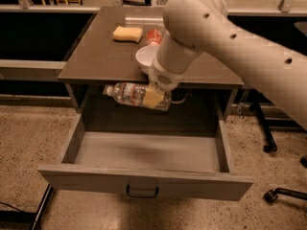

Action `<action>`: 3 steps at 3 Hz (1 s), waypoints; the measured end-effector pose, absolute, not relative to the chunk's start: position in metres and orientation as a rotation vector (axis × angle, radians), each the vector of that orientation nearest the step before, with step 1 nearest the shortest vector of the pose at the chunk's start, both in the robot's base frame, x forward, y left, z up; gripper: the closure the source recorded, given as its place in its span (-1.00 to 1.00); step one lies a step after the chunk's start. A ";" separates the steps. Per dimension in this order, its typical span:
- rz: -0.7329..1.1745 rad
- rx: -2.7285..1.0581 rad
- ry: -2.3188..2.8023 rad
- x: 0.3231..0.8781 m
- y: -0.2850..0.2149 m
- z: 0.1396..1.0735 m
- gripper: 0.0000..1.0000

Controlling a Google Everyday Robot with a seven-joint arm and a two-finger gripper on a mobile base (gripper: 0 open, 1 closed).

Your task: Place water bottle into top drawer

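We are observing the gripper (154,97) pinching the water bottle (128,93) sideways above the open top drawer (86,176); we are judging lowering and releasing next.

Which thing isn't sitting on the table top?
The water bottle. The tool holds it sideways over the open top drawer; the sponge, red can and bowl sit on the table.

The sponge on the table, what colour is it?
Yellow: the sponge shows best in the camera view. The claw holds the water bottle above the top drawer.
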State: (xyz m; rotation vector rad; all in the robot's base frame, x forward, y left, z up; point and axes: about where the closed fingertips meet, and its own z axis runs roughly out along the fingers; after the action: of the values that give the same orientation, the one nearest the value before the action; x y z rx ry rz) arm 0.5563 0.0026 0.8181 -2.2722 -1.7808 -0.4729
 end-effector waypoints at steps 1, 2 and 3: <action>-0.451 -2.238 -1.829 0.545 -0.031 0.766 1.00; -0.410 -2.239 -1.981 0.538 -0.042 0.751 1.00; -0.406 -2.250 -1.996 0.540 -0.045 0.749 1.00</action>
State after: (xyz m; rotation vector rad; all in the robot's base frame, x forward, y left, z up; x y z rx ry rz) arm 0.5402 -0.0449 0.7492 -2.2500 -1.9962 -0.4063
